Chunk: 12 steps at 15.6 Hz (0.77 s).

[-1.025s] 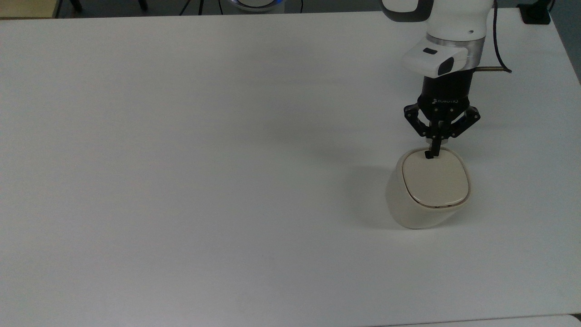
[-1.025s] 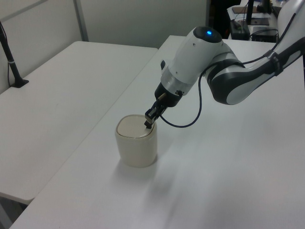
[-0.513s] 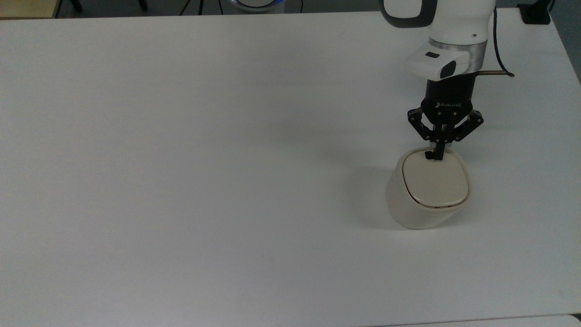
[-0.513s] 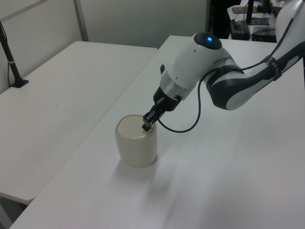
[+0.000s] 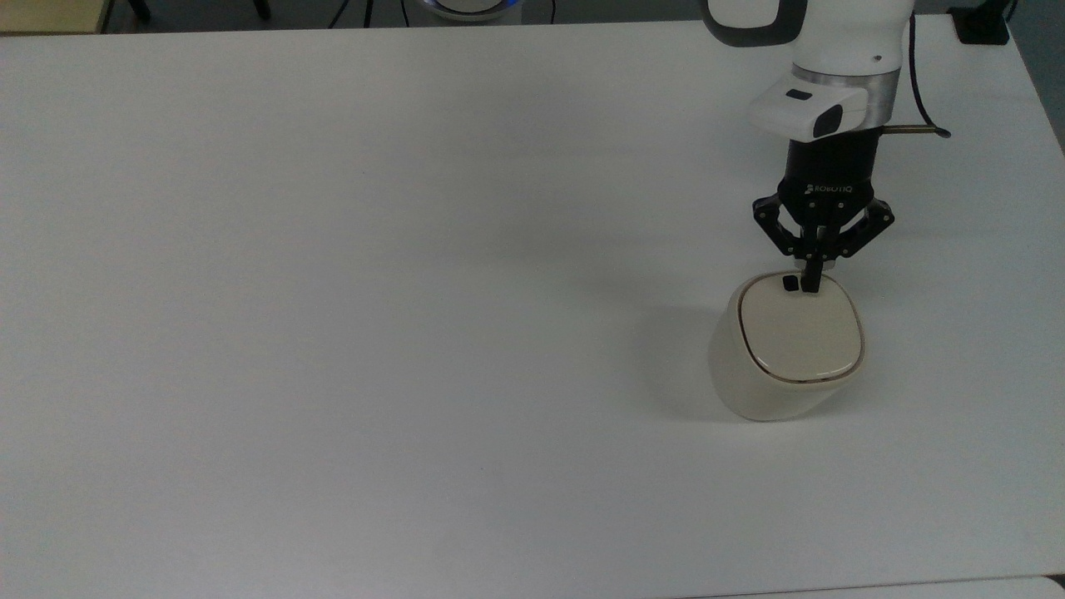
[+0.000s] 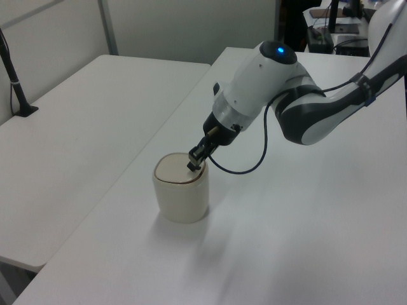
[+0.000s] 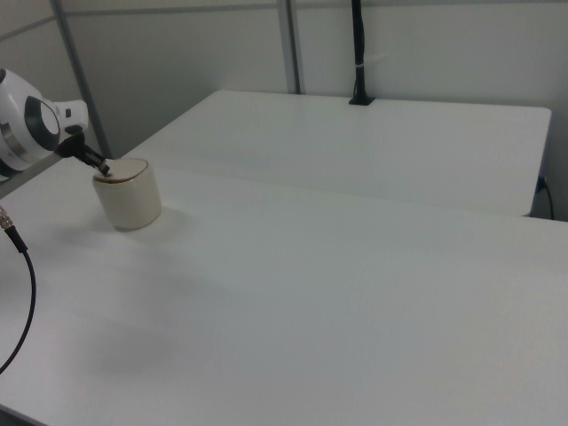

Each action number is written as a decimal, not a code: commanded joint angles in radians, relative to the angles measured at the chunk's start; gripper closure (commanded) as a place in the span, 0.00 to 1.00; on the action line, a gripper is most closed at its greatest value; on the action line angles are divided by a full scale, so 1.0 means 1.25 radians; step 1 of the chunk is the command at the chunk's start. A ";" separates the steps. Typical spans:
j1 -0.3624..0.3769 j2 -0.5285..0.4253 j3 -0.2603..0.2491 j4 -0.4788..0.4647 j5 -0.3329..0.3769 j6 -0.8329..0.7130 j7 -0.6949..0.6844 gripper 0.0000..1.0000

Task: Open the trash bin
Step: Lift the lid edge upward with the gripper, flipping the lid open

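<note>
The trash bin [image 5: 774, 378] is a small cream-white tub standing on the white table at the top view's right. Its flat rounded-square lid [image 5: 803, 337] lies down on the body, with a thin dark seam along the near rim. A small black button mark [image 5: 788, 284] sits at the lid's far edge. My gripper [image 5: 809, 284] points down with its fingers pressed together, tips on the lid just right of the mark. The left view has the gripper [image 6: 191, 166] at the bin's [image 6: 181, 197] top edge. In the right view the gripper [image 7: 105, 168] meets the bin [image 7: 130, 197] at the far left.
The white table [image 5: 374, 291] stretches wide to the top view's left of the bin. A black cable [image 6: 245, 166] loops from the wrist above the table. A second table [image 6: 82, 121] adjoins along the left view's left, with a black post [image 6: 14, 79] on it.
My gripper's tips have slid slightly toward the top view's right, uncovering the black button mark. The dark seam around the lid's near edge has become more distinct.
</note>
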 commanded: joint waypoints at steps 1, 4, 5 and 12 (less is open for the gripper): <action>-0.025 -0.076 0.000 -0.008 0.036 -0.054 0.014 1.00; -0.044 -0.131 0.001 -0.010 0.053 -0.139 0.009 1.00; -0.054 -0.149 0.001 -0.011 0.061 -0.177 0.005 1.00; -0.161 -0.309 0.019 -0.045 0.256 -0.470 -0.284 1.00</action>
